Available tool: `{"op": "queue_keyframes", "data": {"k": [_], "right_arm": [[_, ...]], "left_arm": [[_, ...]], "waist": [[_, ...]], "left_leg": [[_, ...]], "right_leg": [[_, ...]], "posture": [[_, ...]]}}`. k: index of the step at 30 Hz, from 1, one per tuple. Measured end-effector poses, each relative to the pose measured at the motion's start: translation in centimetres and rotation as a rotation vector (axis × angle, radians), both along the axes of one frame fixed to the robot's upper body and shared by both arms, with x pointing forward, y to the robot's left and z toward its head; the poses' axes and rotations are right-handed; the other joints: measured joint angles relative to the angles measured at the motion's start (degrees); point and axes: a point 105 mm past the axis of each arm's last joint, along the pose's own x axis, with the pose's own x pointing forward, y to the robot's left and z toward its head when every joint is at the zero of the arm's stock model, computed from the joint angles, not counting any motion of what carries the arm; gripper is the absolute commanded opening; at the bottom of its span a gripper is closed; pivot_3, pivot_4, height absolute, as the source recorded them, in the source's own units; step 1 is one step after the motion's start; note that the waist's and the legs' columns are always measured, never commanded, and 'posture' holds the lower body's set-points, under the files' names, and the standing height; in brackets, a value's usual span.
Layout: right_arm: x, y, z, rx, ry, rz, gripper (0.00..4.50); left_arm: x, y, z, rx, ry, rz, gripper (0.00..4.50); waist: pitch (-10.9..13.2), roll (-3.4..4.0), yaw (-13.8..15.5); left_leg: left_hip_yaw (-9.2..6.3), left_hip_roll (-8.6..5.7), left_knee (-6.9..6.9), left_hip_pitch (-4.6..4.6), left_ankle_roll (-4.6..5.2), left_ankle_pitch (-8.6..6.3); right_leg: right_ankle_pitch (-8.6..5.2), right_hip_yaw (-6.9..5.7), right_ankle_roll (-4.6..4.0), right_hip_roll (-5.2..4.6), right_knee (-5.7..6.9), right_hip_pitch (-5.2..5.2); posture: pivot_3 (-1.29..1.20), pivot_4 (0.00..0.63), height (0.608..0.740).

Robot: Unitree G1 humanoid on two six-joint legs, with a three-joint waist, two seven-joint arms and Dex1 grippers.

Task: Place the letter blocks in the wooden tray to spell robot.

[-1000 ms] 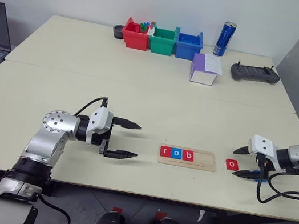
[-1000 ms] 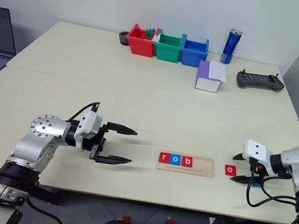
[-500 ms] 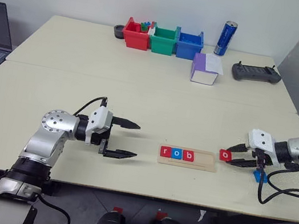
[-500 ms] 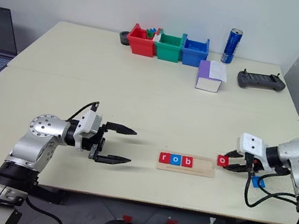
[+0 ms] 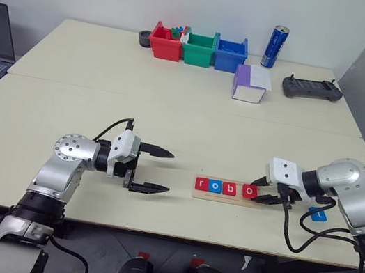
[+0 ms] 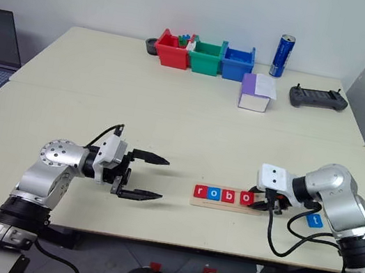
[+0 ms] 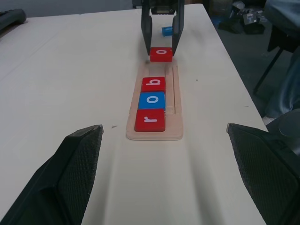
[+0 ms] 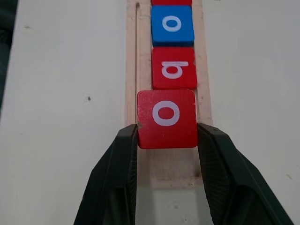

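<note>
We see the long narrow pale-wood tray lying near the front edge of the cream desk. It carries three small flat square letter tiles in a row: a red tile marked r, a blue tile marked o and a red tile marked b, each touching the next.

The right hand is clenched on a second red tile marked o, one black finger on each side edge. This tile sits over the tray just beside the b tile. Whether it rests in the groove we cannot tell.

A blue tile marked t lies on the desk at 3 o'clock from the tray, beside the right arm.

The left hand hovers at 9 o'clock from the tray, released, its fingers spread wide and grasping nothing.
</note>
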Motion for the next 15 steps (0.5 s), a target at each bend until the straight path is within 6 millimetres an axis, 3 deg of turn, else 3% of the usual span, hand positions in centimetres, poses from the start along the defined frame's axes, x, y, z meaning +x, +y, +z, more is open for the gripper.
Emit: {"op": "queue_keyframes", "data": {"k": [4, 15], "right_arm": [[0.6, -0.4, -0.7, -0.019, 0.006, -0.012, 1.44], [1.3, 1.2, -0.7, -0.053, -0.029, 0.036, 1.44]], "left_arm": [[-0.1, 0.0, -0.1, 0.002, 0.004, -0.001, 4.50], [-0.3, 0.1, -0.4, 0.004, 0.009, 0.004, 4.50]], "waist": [[0.00, 0.00, 0.01], [0.00, 0.00, 0.00]], "left_leg": [[-0.01, 0.00, 0.01, 0.00, 0.00, 0.00], [0.00, 0.01, 0.02, 0.02, -0.01, 0.00]], "right_leg": [[-0.01, 0.00, -0.02, 0.00, 0.04, 0.00], [-0.02, 0.00, -0.03, 0.00, 0.09, -0.01]], "posture": [[0.00, 0.150, 0.740], [0.00, 0.150, 0.740]]}}
